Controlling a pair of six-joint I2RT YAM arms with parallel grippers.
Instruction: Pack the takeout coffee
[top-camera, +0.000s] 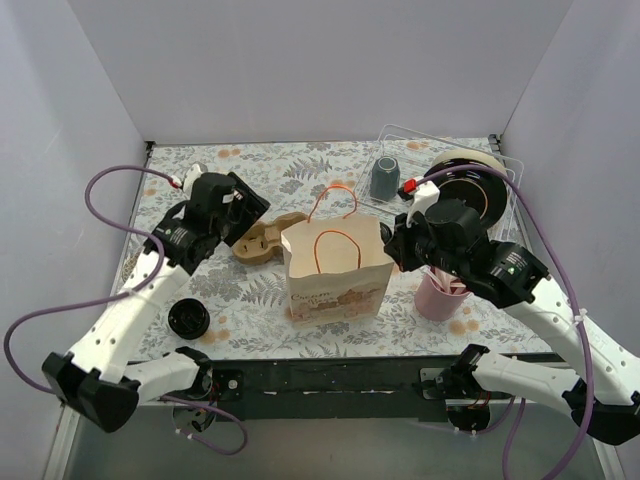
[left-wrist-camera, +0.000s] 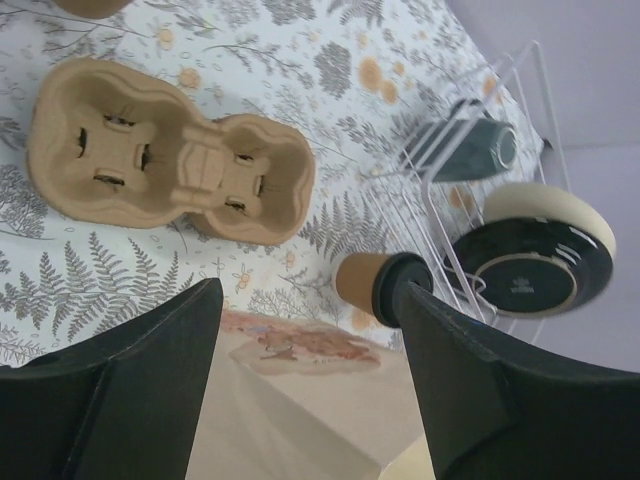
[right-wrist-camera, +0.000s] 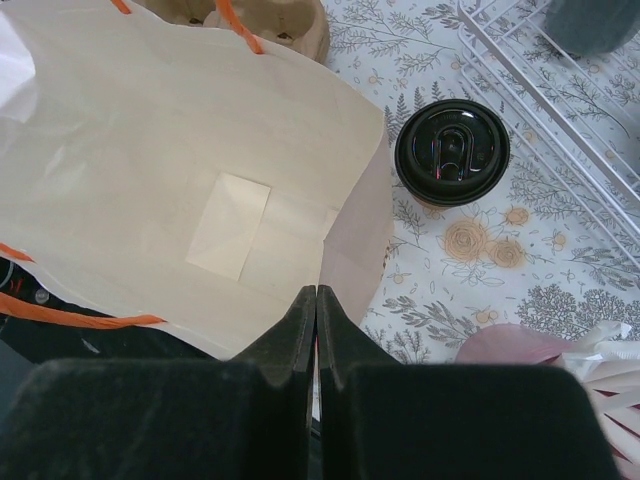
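Observation:
The takeout coffee (right-wrist-camera: 452, 152), a kraft-brown cup with a black lid, stands upright on the floral table just right of the open paper bag (top-camera: 338, 265). It also shows in the left wrist view (left-wrist-camera: 375, 285). In the top view my right arm partly hides it. My right gripper (right-wrist-camera: 316, 290) is shut on the bag's right rim (right-wrist-camera: 330, 230), beside the cup; it sits at the bag's right edge in the top view (top-camera: 390, 243). My left gripper (top-camera: 250, 215) is open and empty at the bag's upper left. In its own view (left-wrist-camera: 308, 300) the bag (left-wrist-camera: 300, 400) lies between its fingers.
A pulp cup carrier (top-camera: 265, 238) lies behind the bag's left. A wire rack (top-camera: 500, 165) at the back right holds a grey mug (top-camera: 385, 178) and a black dish (top-camera: 470, 190). A pink cup (top-camera: 437, 292) stands right of the bag. A round black object (top-camera: 188, 318) lies front left.

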